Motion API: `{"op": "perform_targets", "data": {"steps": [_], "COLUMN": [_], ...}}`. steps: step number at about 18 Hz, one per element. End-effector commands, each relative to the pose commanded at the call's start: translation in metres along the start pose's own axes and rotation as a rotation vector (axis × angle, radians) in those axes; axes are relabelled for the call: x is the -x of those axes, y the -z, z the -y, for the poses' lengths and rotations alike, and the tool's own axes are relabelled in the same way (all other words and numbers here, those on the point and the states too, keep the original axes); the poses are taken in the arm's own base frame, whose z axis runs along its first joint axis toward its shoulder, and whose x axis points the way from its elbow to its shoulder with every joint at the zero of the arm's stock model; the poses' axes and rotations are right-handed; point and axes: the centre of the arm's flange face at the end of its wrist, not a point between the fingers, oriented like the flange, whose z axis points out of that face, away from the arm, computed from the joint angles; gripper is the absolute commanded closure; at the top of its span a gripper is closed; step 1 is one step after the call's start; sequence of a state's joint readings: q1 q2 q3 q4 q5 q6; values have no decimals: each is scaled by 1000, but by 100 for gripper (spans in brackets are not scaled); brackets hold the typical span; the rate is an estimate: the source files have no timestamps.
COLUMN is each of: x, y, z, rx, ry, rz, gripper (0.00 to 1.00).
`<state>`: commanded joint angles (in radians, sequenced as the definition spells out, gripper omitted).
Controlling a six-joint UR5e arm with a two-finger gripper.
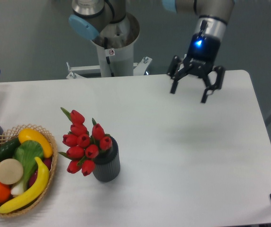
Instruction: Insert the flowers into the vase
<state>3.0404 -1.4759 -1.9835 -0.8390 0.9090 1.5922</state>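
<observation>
Fixed camera, lower left of centre: the vase (107, 163), dark grey and ribbed, upright on the white desk (197, 161), with the flowers (84, 142), red tulip buds with green leaves, standing in its mouth and leaning toward the left. Upper right of frame: end effector (190, 93), fingers spread wide and holding nothing, pointing down above the far part of the desk, well apart from the vase. Lower left edge: wicker basket (50, 182) holding a banana (29, 191), an orange, a cucumber and a green leafy vegetable.
</observation>
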Motion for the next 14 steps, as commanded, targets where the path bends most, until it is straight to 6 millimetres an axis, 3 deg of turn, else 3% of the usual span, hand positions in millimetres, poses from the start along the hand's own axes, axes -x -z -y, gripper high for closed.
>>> {"op": "perform_targets", "data": {"steps": [6,14], "x": [-3,2], "y": [28,64], "z": [2,-24], "rx": [188,341], "ry": [-53,-301], "rz": [16,-165], "gripper": [0,0]}}
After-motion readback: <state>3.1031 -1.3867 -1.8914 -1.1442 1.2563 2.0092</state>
